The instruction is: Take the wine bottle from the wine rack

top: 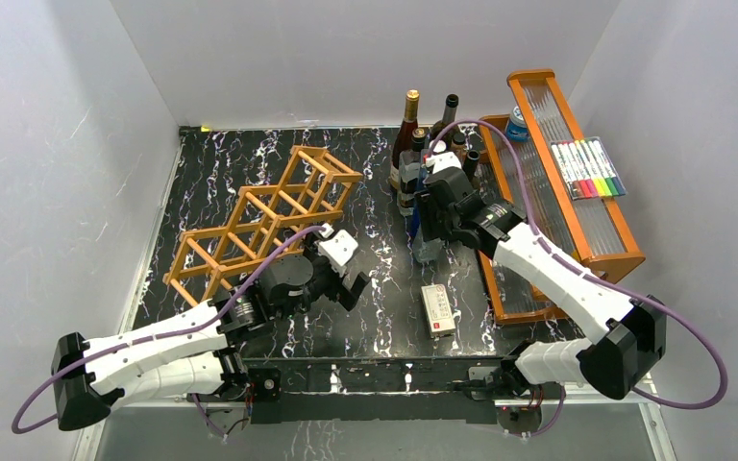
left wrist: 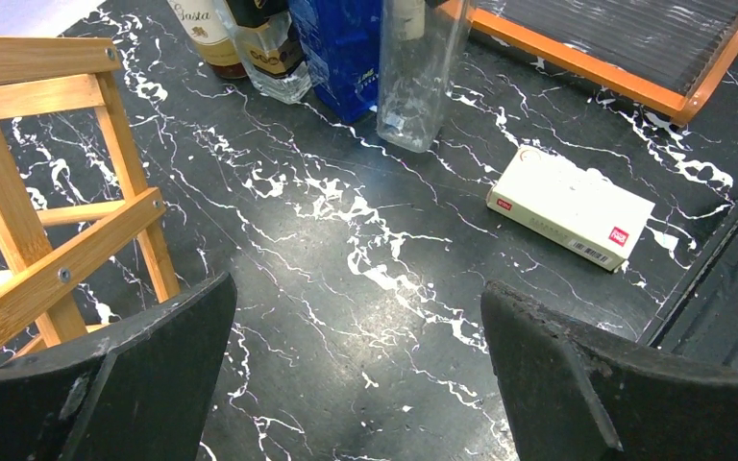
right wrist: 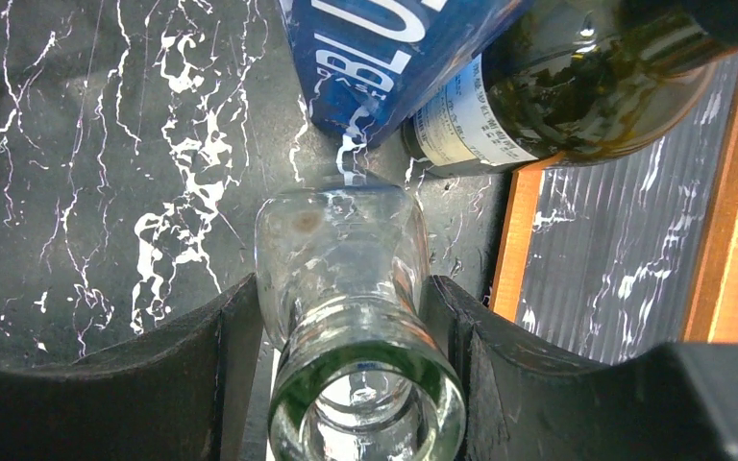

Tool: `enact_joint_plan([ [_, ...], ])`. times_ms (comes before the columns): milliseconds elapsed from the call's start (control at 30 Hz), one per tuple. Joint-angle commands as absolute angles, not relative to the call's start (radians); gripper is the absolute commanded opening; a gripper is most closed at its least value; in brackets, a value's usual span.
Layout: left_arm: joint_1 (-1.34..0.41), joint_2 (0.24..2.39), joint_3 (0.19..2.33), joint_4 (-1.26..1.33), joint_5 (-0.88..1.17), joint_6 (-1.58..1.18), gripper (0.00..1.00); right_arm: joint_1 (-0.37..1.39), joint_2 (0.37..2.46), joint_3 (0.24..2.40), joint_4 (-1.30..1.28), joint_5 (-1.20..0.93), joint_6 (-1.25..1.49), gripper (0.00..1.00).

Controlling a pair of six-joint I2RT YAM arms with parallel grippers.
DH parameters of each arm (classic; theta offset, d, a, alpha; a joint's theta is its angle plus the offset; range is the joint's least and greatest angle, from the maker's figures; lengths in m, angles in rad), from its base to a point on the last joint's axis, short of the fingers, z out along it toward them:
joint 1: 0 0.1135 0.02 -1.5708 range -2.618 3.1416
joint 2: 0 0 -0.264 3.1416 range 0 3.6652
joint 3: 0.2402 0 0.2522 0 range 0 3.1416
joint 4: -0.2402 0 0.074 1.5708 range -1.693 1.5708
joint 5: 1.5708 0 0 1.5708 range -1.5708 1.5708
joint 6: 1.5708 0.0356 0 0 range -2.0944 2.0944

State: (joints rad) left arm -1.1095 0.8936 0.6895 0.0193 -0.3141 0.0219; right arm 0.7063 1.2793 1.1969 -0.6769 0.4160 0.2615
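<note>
- Gripping the clear glass wine bottle (right wrist: 341, 240) at its neck, the right gripper (right wrist: 346, 317) holds it upright on the black marbled table (top: 384, 288), well apart from the orange-brown wooden lattice wine rack (top: 264, 216).
- A clean release likely means parting the jaws evenly and rising straight, sparing the blue container (right wrist: 394, 58) just beside it.
- Left gripper (left wrist: 356, 365) gapes wide, empty.
- Overhead, the arm hides most of the bottle, and how hard the grip presses is unclear.

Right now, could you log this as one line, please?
left hand open, beside wine rack | right hand closed on clear bottle, upright on table
</note>
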Motion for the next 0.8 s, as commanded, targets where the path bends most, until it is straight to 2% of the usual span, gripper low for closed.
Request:
enact_joint_plan([
  [0,-1.114,0.866,0.739,0.019,-0.335,0.015,0.98,0.704,1.279,1.224,-0.577,0.413,0.259,0.22],
  [100,-1.114,0.862,0.734,0.020,-0.338,0.013,0.98,0.704,1.284,1.215,-0.580,0.419,0.259,0.27],
  [167,-1.114,0.859,0.733,0.020,-0.342,0.008,0.98,0.704,1.288,1.214,-0.590,0.420,0.259,0.34],
  [433,-1.114,0.838,0.721,0.040,-0.374,-0.012,0.98,0.703,1.287,1.209,-0.602,0.406,0.252,0.72],
  [600,-1.111,0.835,0.742,0.017,-0.397,-0.046,0.98,0.704,1.273,1.218,-0.609,0.394,0.253,0.92],
  [667,-1.105,0.847,0.774,-0.012,-0.391,-0.051,0.98,0.704,1.262,1.227,-0.614,0.396,0.250,0.97],
  [767,-1.062,0.876,0.847,-0.065,-0.354,-0.058,0.98,0.703,1.246,1.263,-0.624,0.391,0.240,0.98],
])
